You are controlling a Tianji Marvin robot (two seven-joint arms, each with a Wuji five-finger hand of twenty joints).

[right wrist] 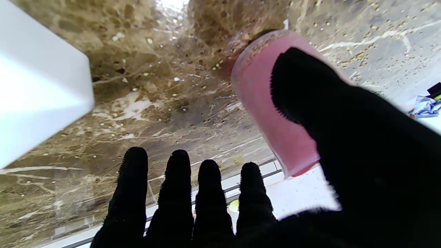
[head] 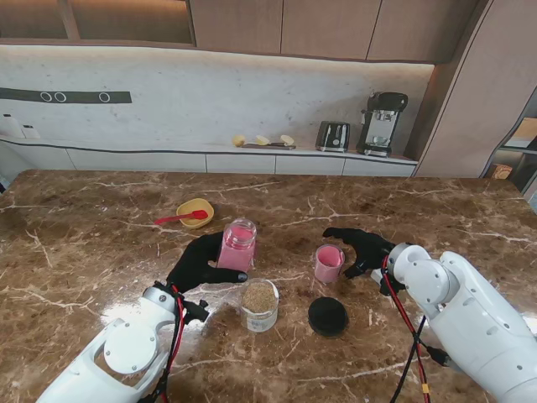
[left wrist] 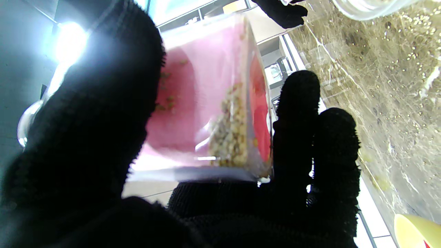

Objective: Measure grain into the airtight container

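Two hands work over the marble worktop (head: 101, 252). The left hand (head: 201, 262) grips the clear pink-tinted container (head: 238, 246), which is held above the counter just beyond the grain jar (head: 260, 305); its wrist view shows only a little grain inside. The right hand (head: 362, 249) is spread open, its thumb against the small pink cup (head: 328, 263) (not yet a grasp). Best to close firmly around the cup's middle before lifting, then tip slowly over the container's mouth. The black lid (head: 327, 316) lies near the jar.

A kitchen: marble counter (head: 101, 210), toaster (head: 333, 135), coffee machine (head: 382, 122) and wooden wall cabinets (head: 327, 25).
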